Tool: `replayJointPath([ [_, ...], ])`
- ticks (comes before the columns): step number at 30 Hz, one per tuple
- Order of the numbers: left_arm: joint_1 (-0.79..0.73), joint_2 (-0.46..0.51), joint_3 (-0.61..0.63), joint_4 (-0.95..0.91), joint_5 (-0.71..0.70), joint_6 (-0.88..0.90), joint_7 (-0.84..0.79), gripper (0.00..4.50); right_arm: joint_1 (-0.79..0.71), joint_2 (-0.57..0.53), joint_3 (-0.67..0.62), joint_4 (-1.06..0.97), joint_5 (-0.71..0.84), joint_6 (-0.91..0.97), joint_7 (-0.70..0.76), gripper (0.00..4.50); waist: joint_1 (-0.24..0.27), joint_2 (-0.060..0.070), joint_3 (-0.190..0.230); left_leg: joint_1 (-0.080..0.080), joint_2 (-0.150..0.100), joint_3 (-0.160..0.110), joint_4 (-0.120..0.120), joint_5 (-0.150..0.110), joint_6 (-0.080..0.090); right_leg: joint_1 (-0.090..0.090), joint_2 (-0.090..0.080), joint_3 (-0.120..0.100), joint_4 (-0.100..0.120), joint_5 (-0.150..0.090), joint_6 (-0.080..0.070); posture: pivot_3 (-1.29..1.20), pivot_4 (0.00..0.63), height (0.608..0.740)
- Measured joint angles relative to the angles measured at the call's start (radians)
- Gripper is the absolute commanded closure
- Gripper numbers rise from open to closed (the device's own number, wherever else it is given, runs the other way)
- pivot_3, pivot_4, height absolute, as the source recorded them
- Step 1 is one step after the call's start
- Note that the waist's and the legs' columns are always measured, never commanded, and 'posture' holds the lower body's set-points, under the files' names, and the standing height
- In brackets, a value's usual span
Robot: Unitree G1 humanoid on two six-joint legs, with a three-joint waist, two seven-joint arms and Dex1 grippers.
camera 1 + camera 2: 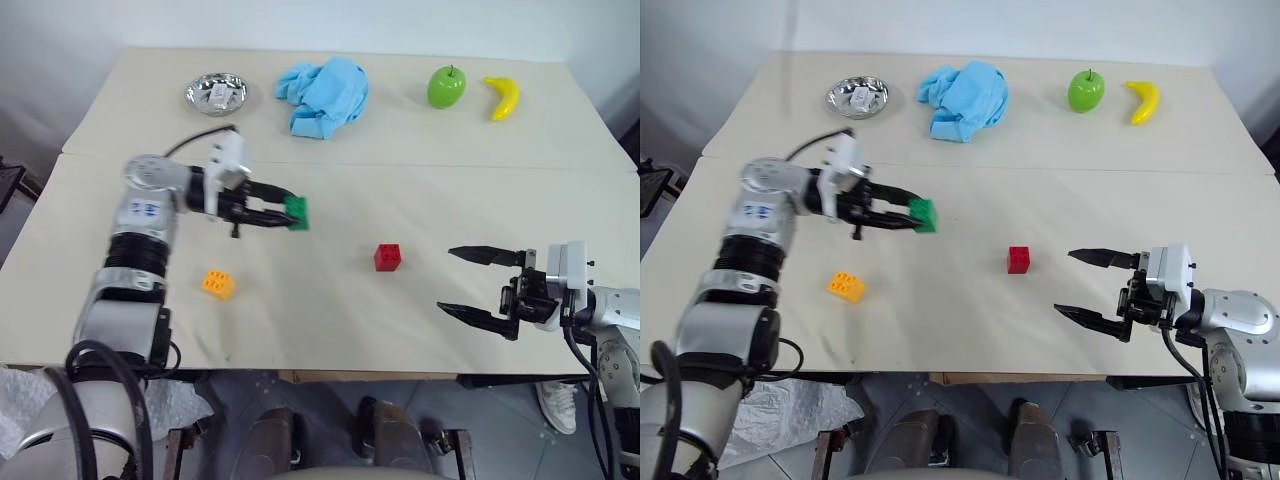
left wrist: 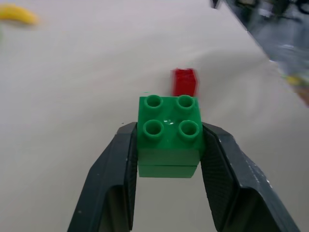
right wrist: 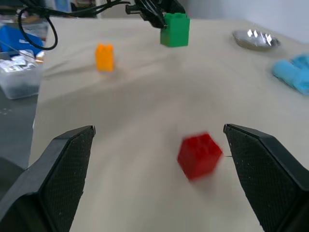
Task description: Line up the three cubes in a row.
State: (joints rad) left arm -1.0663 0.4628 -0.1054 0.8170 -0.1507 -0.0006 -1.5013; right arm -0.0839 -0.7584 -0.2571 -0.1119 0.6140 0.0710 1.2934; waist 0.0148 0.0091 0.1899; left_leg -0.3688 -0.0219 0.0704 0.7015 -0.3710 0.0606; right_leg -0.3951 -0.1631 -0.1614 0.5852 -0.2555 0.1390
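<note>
- Wide cream desk (image 1: 420,190) – carries two of the three cubes.
- Right hand (image 1: 478,283): jaws wide, empty, near the red studded plastic cube (image 1: 388,257).
- Left hand (image 1: 272,212): clamped on the green studded plastic cube (image 1: 297,212), carried above the desk.
- Orange-yellow studded cube (image 1: 217,284) rests apart.
- Next move, as judged: set green beside red, in line.

No legible text, brand, number or sign appears on any surface. A small blue marking sits on the white casing of the left arm (image 1: 140,210), too small to read. A small white item lies in the metal bowl (image 1: 216,94) near the far left corner of the tabletop (image 1: 420,190); nothing on it can be read. The studs of the green cube (image 2: 169,133) bear no readable lettering.
</note>
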Motion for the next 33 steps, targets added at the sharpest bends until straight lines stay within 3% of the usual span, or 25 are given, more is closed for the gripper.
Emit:
replayJointPath([
  [8,0.068,-0.052,-0.142,-0.108,0.088,0.075,0.050,3.03,0.054,0.031,-0.018,-0.002,-0.003,-0.023,-0.003,0.00,-0.001,0.000,0.000,0.000,0.003,-0.001,0.001,0.000,0.000,0.000,-0.001,0.001,0.001,0.000,0.000,0.00,0.150,0.740],
  [26,0.076,-0.134,-0.132,-0.025,0.129,-0.032,0.244,3.03,0.021,0.059,-0.010,0.107,-0.021,-0.029,0.038,0.00,0.015,0.000,0.000,-0.002,0.003,-0.004,0.007,0.000,0.001,0.002,-0.002,0.000,0.002,0.001,0.002,0.00,0.150,0.740],
  [33,0.076,-0.126,-0.114,-0.028,0.108,-0.028,0.189,0.82,0.024,0.059,-0.010,0.107,-0.022,-0.028,0.039,0.00,0.012,0.000,0.000,-0.002,0.003,-0.004,0.007,0.000,0.001,0.002,-0.002,0.000,0.002,0.001,0.002,0.00,0.150,0.740],
])
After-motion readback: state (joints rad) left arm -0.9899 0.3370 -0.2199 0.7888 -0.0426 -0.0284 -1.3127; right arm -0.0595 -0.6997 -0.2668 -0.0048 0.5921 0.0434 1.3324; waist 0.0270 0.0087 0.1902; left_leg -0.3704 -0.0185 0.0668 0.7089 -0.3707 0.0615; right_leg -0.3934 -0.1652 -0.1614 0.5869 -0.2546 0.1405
